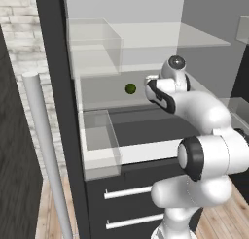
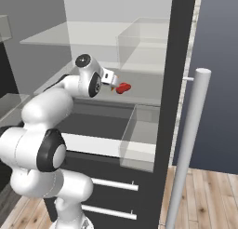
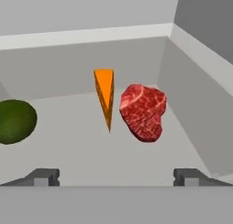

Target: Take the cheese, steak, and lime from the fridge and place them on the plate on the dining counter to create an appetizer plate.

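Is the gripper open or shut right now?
Open. In the hand view the gripper has its two fingers spread wide apart with nothing between them; the cheese, steak and lime lie ahead, untouched.

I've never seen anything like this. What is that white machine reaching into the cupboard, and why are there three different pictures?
It is a white robot arm reaching into an open dark-grey fridge. Two pictures come from cameras behind the arm, left and right; the third looks out from its hand. On the pale shelf lie a dark-green round lime, an orange cheese wedge and a red steak chunk. The gripper is open and holds nothing.
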Motion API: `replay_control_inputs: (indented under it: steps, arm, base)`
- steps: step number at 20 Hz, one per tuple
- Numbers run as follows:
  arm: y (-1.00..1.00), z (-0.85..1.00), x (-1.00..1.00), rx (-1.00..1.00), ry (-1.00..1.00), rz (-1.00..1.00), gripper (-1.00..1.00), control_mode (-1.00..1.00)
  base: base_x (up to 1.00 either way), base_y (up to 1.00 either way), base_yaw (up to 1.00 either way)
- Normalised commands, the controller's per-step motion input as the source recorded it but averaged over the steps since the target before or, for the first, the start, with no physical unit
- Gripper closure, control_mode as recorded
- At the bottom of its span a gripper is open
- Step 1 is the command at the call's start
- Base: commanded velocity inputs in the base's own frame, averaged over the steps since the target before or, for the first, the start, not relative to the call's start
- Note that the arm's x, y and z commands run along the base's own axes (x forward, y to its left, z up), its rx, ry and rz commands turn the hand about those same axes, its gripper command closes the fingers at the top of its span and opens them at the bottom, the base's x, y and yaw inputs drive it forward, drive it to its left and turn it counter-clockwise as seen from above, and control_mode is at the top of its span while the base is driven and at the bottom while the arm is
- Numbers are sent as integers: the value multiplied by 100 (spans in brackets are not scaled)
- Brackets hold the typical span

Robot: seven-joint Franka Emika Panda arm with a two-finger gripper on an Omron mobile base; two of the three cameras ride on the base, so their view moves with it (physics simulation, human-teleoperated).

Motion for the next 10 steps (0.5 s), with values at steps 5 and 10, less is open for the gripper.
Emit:
replay_control_inputs:
  steps: [5,10]
  arm:
    - [-14,-2,39,0,-4,0,-100,-100]
    - [-9,-3,34,0,-7,0,-100,-100]
  base:
    - [0,0,0]
    - [0,0,0]
